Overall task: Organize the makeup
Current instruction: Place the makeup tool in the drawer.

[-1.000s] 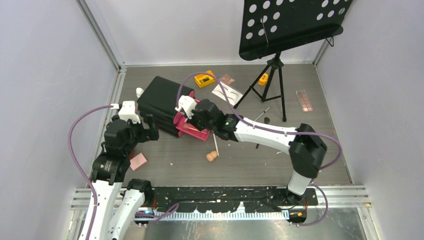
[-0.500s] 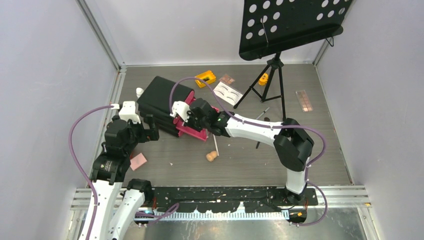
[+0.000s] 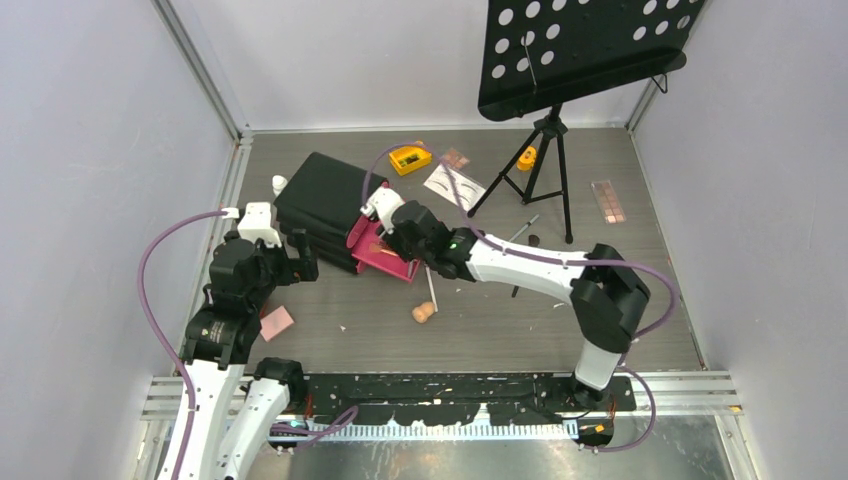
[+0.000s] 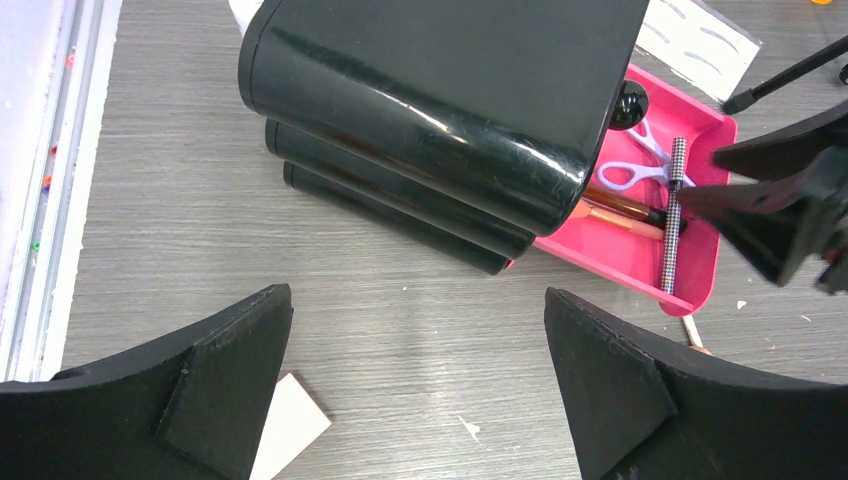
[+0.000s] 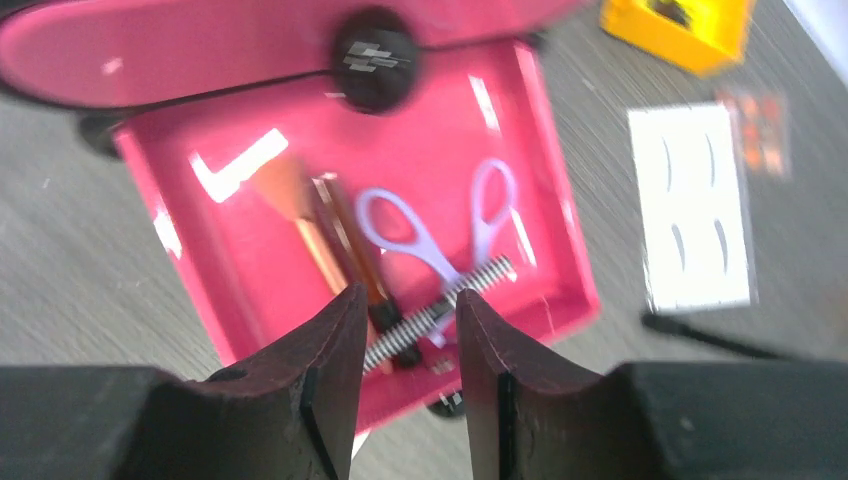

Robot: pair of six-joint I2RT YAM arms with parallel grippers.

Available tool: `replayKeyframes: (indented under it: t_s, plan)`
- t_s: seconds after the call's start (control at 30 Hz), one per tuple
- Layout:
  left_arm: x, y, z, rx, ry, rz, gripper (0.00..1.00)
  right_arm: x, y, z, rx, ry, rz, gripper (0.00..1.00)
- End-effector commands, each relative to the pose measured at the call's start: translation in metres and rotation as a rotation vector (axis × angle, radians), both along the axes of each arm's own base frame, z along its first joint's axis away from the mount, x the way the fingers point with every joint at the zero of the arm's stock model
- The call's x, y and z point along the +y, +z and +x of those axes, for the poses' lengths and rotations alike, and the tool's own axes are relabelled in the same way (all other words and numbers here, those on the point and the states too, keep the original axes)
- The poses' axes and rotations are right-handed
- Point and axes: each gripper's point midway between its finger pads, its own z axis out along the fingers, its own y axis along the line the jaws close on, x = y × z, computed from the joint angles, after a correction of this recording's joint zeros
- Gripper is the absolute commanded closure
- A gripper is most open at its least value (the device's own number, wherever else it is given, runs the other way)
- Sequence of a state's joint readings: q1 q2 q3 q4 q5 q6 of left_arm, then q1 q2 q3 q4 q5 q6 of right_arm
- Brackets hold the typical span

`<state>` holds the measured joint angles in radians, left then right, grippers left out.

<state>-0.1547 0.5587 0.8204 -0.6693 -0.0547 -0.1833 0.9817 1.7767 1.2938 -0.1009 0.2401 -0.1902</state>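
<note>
**From above:** the right tool (image 3: 385, 222) hangs over the open pink drawer (image 3: 392, 264) of the black chest (image 3: 318, 195) on the table (image 3: 520, 320). The left tool (image 3: 300, 260) sits just beside the chest's near left corner. A peach sponge (image 3: 423, 313) and a thin brush (image 3: 431, 288) lie loose near the drawer. A white eyebrow card (image 3: 455, 187), a yellow block (image 3: 410, 158) and a brown palette (image 3: 607, 200) lie farther back.

**Left wrist:** the left tool is spread wide and grips nothing.

**Right wrist:** the right tool is partly parted with nothing between its fingers. It hovers above lilac scissors (image 5: 400, 225), a checkered stick (image 5: 472, 283) and a copper-handled brush (image 5: 318, 238), all lying in the drawer.
</note>
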Motion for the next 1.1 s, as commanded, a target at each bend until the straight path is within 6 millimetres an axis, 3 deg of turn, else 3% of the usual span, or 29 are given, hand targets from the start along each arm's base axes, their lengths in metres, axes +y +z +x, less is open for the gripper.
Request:
replayKeyframes:
  t_s: [0.0, 0.13, 0.2, 0.33, 0.5, 0.63, 1.07]
  plan:
    - [-0.002, 0.011, 0.006, -0.049, -0.005, -0.013, 0.0, -0.057, 0.047, 0.016, -0.007, -0.426, 0.189, 0.56]
    - [-0.003, 0.01, 0.006, -0.048, -0.009, -0.015, 0.0, -0.099, 0.023, 0.001, 0.098, -0.631, 0.199, 0.52]
    - [-0.002, 0.01, 0.006, -0.046, -0.009, -0.016, 0.0, -0.107, 0.004, -0.012, 0.179, -0.655, 0.197, 0.52]
    - [-0.003, 0.01, 0.006, -0.047, -0.009, -0.016, 0.0, -0.103, -0.028, -0.043, 0.345, -0.611, 0.198, 0.5]
    - [-0.003, 0.01, 0.006, -0.045, -0.009, -0.016, 0.0, -0.083, -0.051, -0.073, 0.476, -0.494, 0.266, 0.46]
    - [-0.003, 0.01, 0.006, -0.047, -0.012, -0.017, 0.0, -0.081, -0.066, -0.078, 0.479, -0.492, 0.233, 0.45]
    - [-0.003, 0.01, 0.006, -0.047, -0.014, -0.017, 0.0, -0.067, -0.114, -0.061, 0.439, -0.543, 0.118, 0.47]
